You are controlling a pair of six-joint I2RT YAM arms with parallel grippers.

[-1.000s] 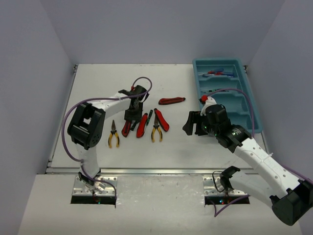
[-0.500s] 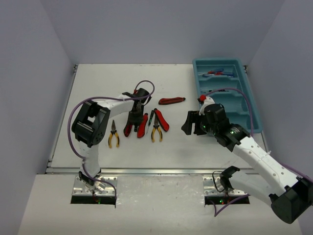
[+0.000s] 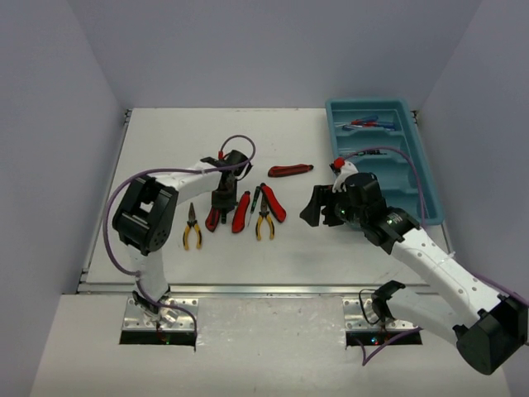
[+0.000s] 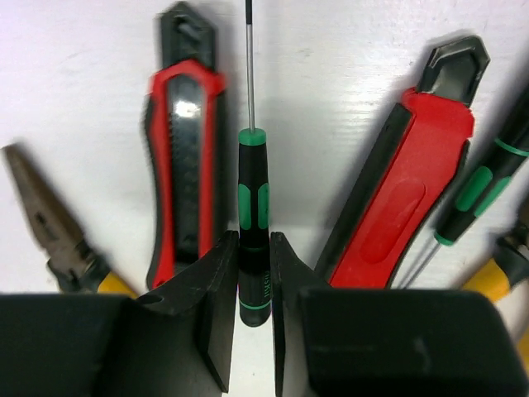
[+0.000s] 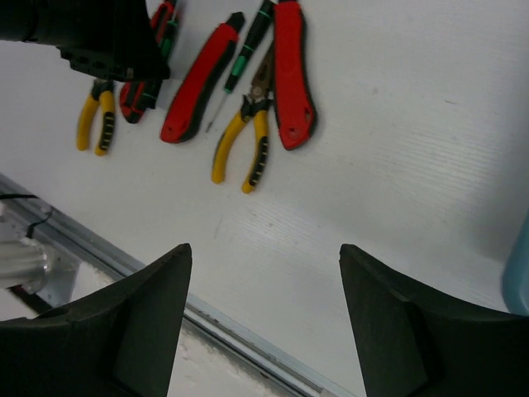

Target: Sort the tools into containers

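The step in hand is the pick of one tool from the cluster at the centre of the top view. The left claw (image 4: 254,285) is down on the table (image 3: 165,141), and the wrist view shows its two fingers (image 4: 216,285) pressed narrow on either side of the black-green screwdriver (image 4: 252,198), gripping the butt of the handle. The screwdriver lies flat with its shaft pointing to the top of that frame, between two red knives (image 4: 182,157) and close to both, with pliers (image 4: 50,223) at the left edge. It appears gripped but not yet lifted. The right claw (image 5: 264,256) hangs wide and empty at right of centre in the top view, between the cluster and the tray (image 3: 368,103). The tray sits at the upper right, well apart from the screwdriver, with a few tools in its topmost compartment. The next move likely calls for a straight lift, so the shaft clears the knives beside it without dragging them. A carry across to the tray would follow, or perhaps a handover to the right claw.
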